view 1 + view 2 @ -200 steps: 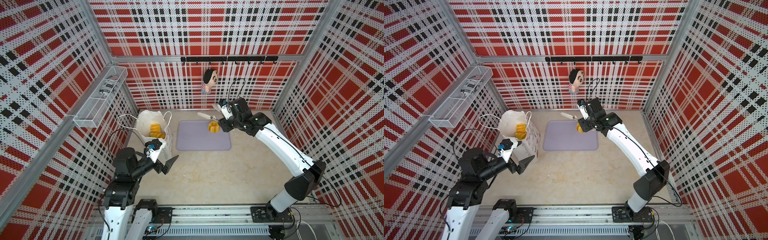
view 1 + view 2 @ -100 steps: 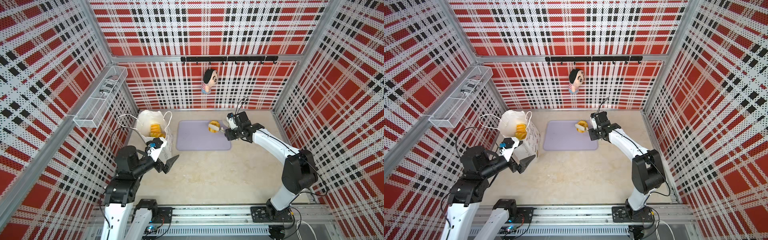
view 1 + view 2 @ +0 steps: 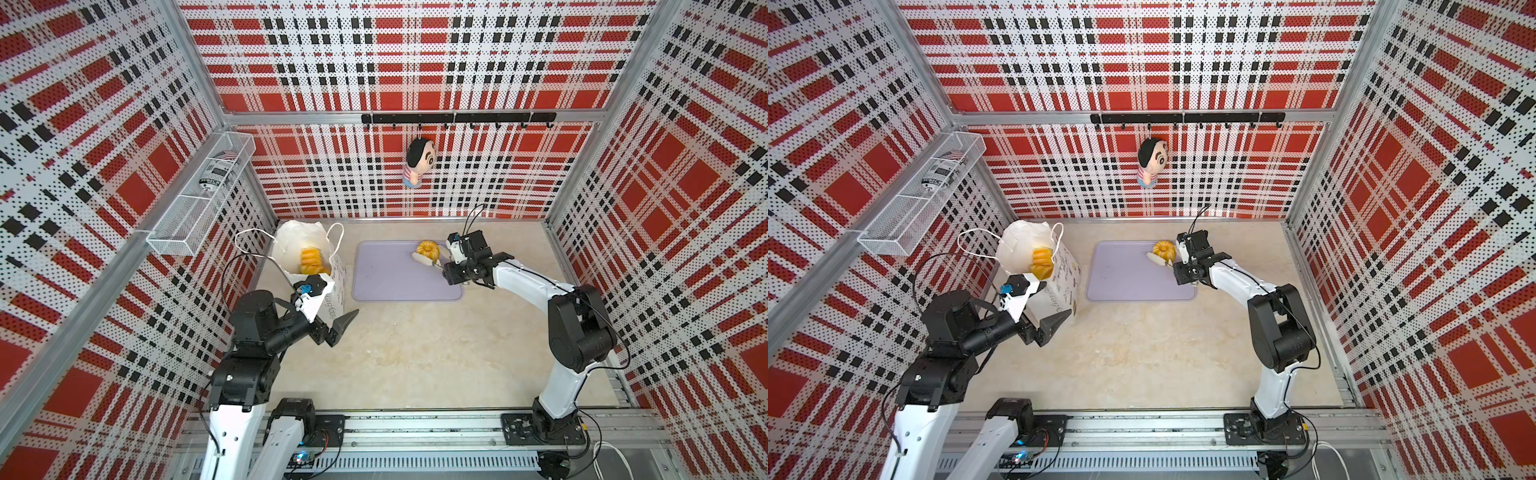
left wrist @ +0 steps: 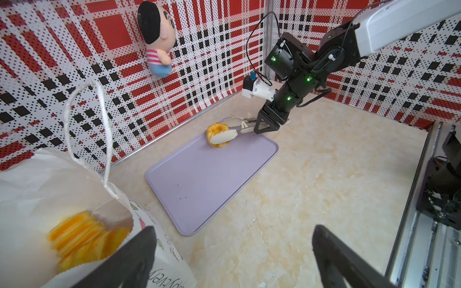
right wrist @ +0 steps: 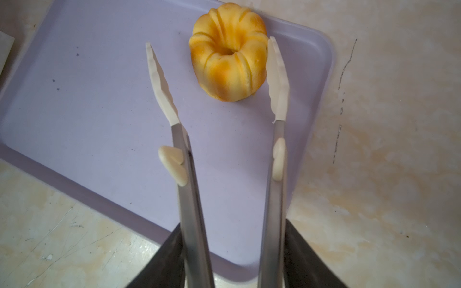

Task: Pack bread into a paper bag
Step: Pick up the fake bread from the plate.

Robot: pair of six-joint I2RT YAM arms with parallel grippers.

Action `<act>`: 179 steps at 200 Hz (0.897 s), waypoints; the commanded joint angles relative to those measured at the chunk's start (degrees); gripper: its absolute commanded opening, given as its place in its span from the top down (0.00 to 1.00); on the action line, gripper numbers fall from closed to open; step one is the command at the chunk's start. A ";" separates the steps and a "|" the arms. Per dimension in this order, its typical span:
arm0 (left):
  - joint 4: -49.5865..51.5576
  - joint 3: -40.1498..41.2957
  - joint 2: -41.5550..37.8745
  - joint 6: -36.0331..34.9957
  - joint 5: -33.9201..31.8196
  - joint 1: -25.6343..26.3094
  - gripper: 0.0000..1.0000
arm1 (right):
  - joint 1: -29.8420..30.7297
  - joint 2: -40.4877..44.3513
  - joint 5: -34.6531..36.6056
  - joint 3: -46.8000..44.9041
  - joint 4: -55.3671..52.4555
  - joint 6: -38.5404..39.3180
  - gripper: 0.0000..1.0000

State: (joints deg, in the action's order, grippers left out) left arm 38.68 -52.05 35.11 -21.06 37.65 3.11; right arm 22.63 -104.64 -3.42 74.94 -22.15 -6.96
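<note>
The left claw hangs released over the worktop, just beside the bag holding yellow bread. Farther back, the right claw is clenched on tongs. Their tips flank the bun on the tray, one touching it.

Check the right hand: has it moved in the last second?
Yes. The right hand has come forward: from the far right corner of the lavender tray to beside the middle of its right edge.

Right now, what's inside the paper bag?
Golden-yellow ridged bread pieces show at the mouth of the paper bag. How many, and anything beneath them, is hidden by the bag's walls.
</note>
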 commanded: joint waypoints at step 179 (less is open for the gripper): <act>0.17 -2.32 1.23 0.23 -0.98 1.54 0.02 | -0.36 -2.21 -2.38 10.30 -4.29 1.10 0.61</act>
State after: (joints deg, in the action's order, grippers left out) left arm 38.85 -52.97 36.34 -21.04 37.01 4.12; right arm 22.20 -109.97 -4.54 80.27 -24.34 -6.72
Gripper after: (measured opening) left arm 0.981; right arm 0.408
